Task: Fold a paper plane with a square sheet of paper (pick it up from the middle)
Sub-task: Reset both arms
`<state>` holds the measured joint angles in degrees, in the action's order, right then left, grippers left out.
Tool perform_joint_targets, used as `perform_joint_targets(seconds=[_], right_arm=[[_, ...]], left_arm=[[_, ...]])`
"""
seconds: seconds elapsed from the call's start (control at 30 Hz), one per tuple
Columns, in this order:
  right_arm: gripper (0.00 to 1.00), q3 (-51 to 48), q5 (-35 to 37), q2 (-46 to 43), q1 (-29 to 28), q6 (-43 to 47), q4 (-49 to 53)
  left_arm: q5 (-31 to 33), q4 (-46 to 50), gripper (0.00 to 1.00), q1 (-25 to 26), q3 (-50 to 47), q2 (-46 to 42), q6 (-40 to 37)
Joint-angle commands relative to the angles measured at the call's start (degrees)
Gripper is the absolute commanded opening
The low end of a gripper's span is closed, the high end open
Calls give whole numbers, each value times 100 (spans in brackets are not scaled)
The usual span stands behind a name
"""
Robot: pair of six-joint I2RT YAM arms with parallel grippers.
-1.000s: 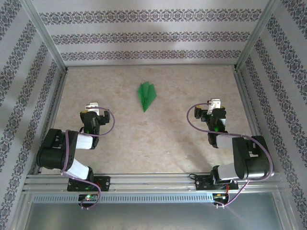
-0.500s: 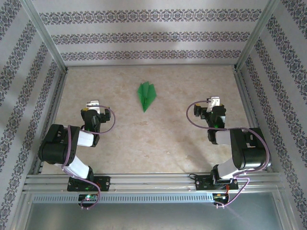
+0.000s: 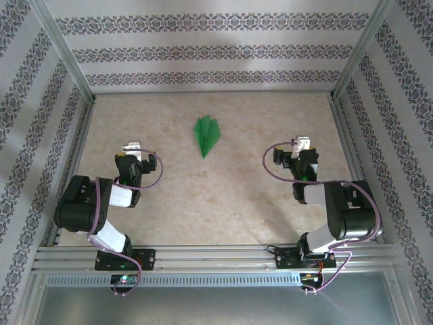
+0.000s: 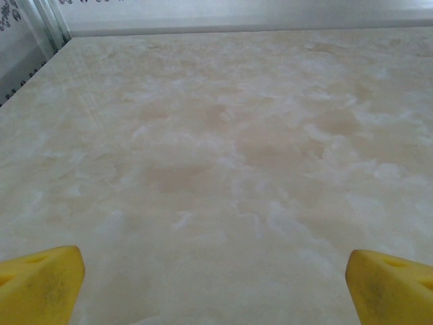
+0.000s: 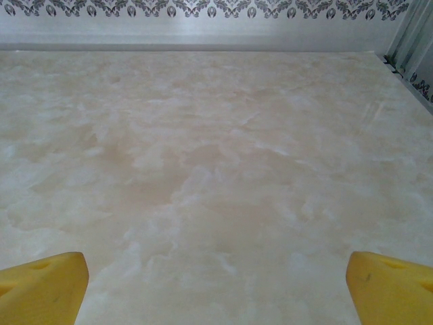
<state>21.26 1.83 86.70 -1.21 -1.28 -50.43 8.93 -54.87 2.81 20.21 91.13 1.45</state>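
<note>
From the top external view, the paper plane (image 3: pixel 207 135) lay flat on the bench (image 3: pixel 223 203), in its far half and about midway between the left and right edges. Its long axis ran roughly from far edge to near edge, with the pointed nose toward the near edge and the wider tail toward the far one. The left gripper (image 3: pixel 130 147) hung off to the plane's left and the right gripper (image 3: pixel 302 143) off to its right. Both were well apart from it and a little nearer the near edge, and the left one looked somewhat closer. Any reach for the plane would probably have had to go inward across the bench, meeting the plane side-on.

In the left wrist view, the yellow pads (image 4: pixel 40 288) stood wide apart at the bottom corners, with bare bench between them and nothing held.

In the right wrist view, the pads (image 5: pixel 389 288) were likewise spread wide over bare bench, gripping nothing
</note>
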Motion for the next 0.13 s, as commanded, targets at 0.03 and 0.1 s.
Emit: perform_joint_targets(seconds=[0.03,0.1], right_arm=[[98,80,-72,24,42,-42,-160],[98,80,-70,25,44,-41,-160]], left_arm=[[-146,-94,99,-131,141,19,-49],[-148,-100,99,-130,135,19,-45]])
